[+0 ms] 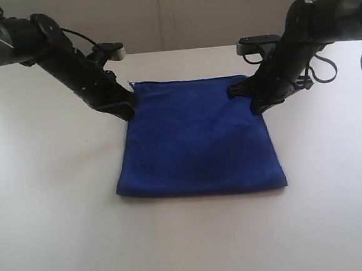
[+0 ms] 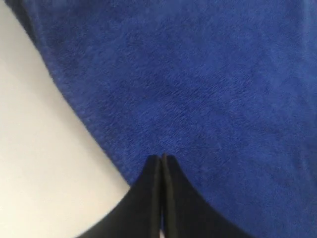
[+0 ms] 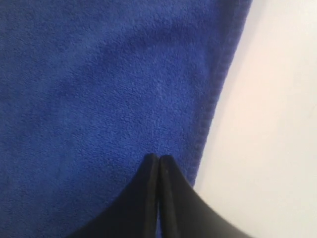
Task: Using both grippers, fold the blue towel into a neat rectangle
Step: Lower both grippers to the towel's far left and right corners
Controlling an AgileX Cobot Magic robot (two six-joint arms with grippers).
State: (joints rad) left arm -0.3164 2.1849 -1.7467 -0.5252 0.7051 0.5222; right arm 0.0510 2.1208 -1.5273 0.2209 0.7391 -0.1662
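The blue towel (image 1: 197, 140) lies flat on the white table (image 1: 49, 215) as a roughly square folded shape. My left gripper (image 1: 128, 111) is at the towel's left edge near the far corner, and its jaws are shut. In the left wrist view its tips (image 2: 162, 157) are pressed together on the blue towel (image 2: 198, 74), just inside the hem. My right gripper (image 1: 257, 107) is at the right edge near the far corner, also shut. Its tips (image 3: 158, 157) meet on the blue towel (image 3: 99, 74), close to the stitched hem (image 3: 213, 109). Both pairs of jaws pinch the towel's edge.
Bare white table surrounds the towel on every side. A pale wall stands behind the table's far edge. Both black arms slope down from the upper corners, and black cables (image 1: 323, 68) hang by the right arm.
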